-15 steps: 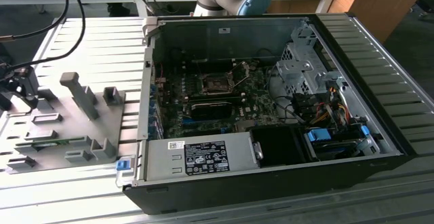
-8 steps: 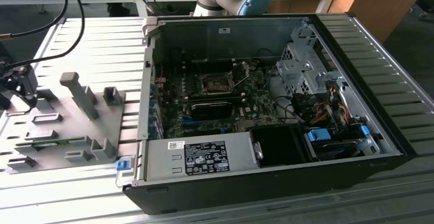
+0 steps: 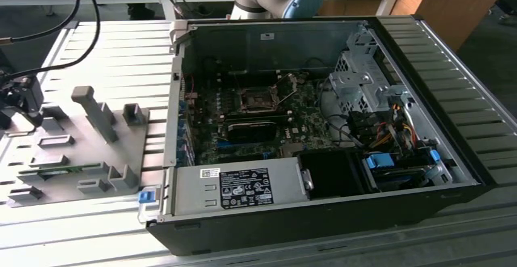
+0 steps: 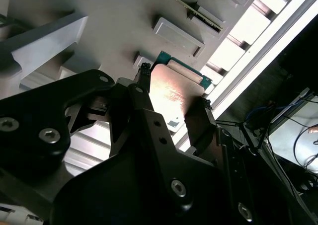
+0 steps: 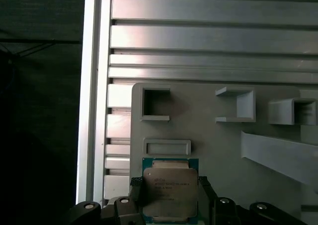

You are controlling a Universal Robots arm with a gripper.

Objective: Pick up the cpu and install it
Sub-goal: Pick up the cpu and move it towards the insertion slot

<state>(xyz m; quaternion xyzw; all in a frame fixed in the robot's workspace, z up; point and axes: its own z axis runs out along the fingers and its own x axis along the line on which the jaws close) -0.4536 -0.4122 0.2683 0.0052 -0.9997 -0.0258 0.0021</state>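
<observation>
Gripper fingers sit closest to the lens in both wrist views, one on each side of the cpu, pressed against its opposite edges. I read that as clamped on the chip. Silvery lid faces the first wrist camera, with the green board edge showing around it.

Location: cpu is at the grey fixture tray, just beside an empty rectangular pocket. It's lifted clear of the tray, not resting on it.

In the exterior view the gripper is at the far left edge of the frame, over the tray's outer end. It's well apart from the open pc case filling centre and right of the frame.

Socket is in the upper middle of the motherboard, dark and square. No chip visible in it from here.

Progress, my judgement:
- Grasp: done.
- Carry across to the case: not done.
- Seating in the socket: not done.

Early stage, most of the job is left.
</observation>
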